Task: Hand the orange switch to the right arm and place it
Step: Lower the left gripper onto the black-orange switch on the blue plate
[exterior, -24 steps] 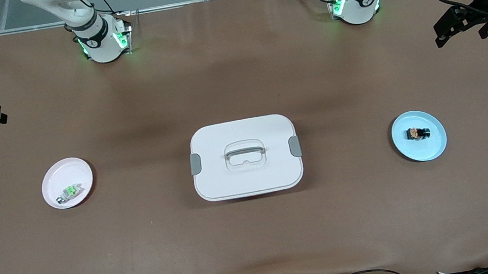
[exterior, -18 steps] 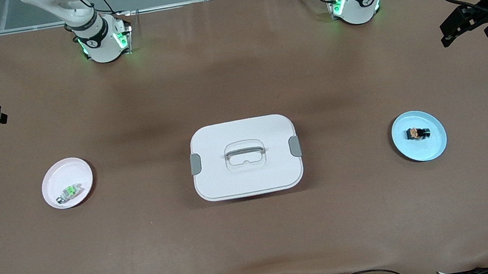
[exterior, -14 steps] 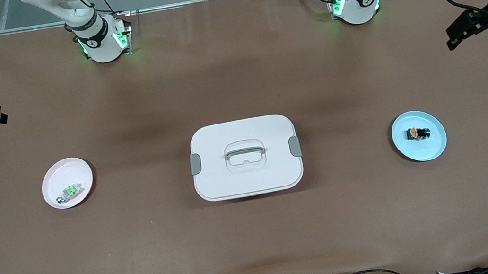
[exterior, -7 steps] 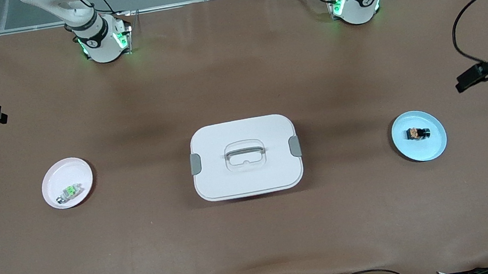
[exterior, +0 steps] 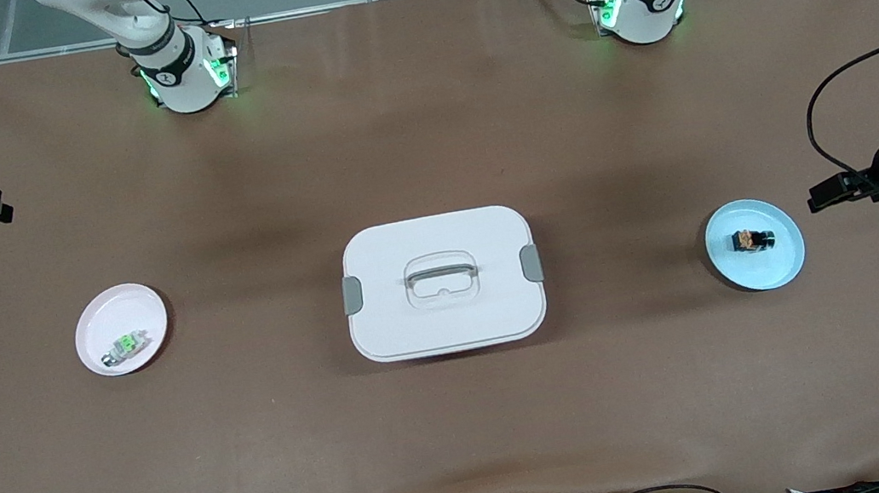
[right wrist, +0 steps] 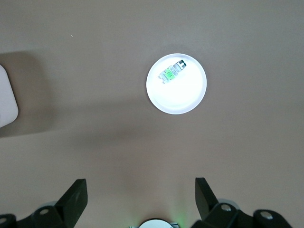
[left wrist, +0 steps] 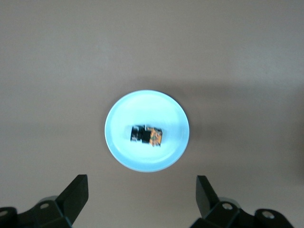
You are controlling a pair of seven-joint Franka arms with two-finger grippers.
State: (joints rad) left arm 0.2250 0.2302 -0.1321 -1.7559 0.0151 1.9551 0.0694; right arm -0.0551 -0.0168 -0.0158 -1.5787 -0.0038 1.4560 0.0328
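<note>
Switch (exterior: 752, 240) lay on blue plate (exterior: 779, 272). Left gripper (left wrist: 141, 202) hung near plate, toward left arm's end, jaws spread, empty. Right gripper (right wrist: 141, 199) waited, jaws spread, well apart from plate.

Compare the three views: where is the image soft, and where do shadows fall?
Left wrist view: orange switch and blue plate look soft. Right wrist view: white plate glares bright. Front view: sharp, with dim shadow bands on the table above the white box.
</note>
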